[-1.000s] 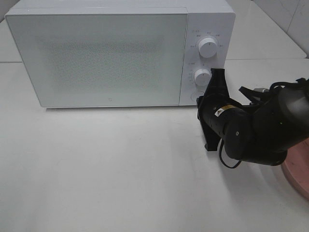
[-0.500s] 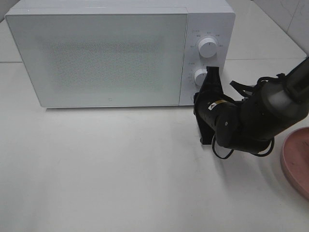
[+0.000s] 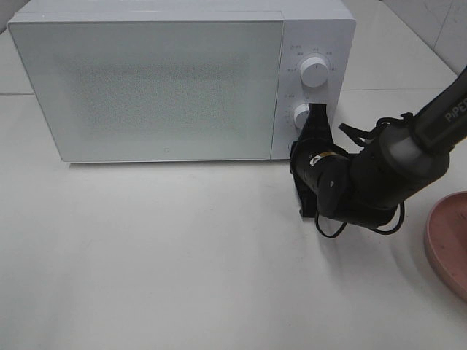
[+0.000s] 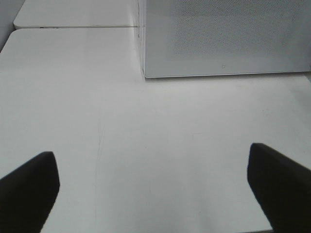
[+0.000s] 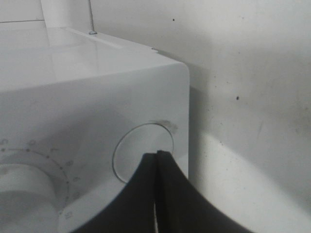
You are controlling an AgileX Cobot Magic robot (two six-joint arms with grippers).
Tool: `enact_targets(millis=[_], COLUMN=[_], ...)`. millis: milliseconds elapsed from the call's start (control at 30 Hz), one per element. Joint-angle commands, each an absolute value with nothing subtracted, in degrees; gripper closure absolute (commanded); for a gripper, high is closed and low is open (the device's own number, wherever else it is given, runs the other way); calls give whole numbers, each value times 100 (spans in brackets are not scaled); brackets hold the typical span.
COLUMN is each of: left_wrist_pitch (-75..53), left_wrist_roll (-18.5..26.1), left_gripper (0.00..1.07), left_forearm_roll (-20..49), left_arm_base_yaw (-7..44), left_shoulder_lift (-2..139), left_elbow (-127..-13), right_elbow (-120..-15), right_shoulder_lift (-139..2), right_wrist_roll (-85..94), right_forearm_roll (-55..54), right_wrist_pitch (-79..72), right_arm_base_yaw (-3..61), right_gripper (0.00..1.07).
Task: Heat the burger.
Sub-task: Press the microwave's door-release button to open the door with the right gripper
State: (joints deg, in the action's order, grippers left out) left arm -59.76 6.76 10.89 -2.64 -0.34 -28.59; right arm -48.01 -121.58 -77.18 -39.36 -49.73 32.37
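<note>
1. Looking for the burger, we find it in none of the views; the white box-shaped microwave oven (image 3: 160,80) has its speckled door shut and we cannot see through it, so we cannot tell whether the burger sits inside.
2. To the right of the microwave, on the white table (image 3: 182,277), a slice of a round pink plate (image 3: 451,237) shows; that slice carries no burger.
3. The right gripper (image 3: 317,111) has its black fingers pressed together, holding nothing; their tips meet at the round push button (image 5: 136,150) in the microwave's lower right corner, just beneath the lower white dial (image 3: 299,115); whether they press it or only touch it we cannot tell.
4. The left gripper (image 4: 151,162) hangs over bare table some way in front of the microwave's left corner, its fingers spread wide and empty.
5. We judge the burger light and soft, a loose stack whose layers could slide apart; a hard pinch would crush it.
6. We would take it from the sides, low across both buns, with a gentle squeeze; carrying it on the plate by the rim looks safer.
</note>
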Motion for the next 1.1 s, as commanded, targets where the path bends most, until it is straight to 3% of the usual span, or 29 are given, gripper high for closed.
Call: enact_targets(millis=[33, 1100], left_wrist_pitch=[-5942, -5942], left_wrist_roll=[653, 653], left_gripper=[3, 3], left_forearm_roll=[1083, 1083], left_arm_base_yaw=[-235, -235], left_shoulder_lift=[-155, -155], left_elbow=[-2848, -2848], right_elbow=[-4899, -5787], right_shoulder_lift=[-12187, -12353], right_wrist_roll=[-7563, -6984], right_forearm_roll=[-3976, -4320], right_wrist_pitch=[-5082, -6131], right_arm_base_yaw=[3197, 3054], right_gripper=[107, 107])
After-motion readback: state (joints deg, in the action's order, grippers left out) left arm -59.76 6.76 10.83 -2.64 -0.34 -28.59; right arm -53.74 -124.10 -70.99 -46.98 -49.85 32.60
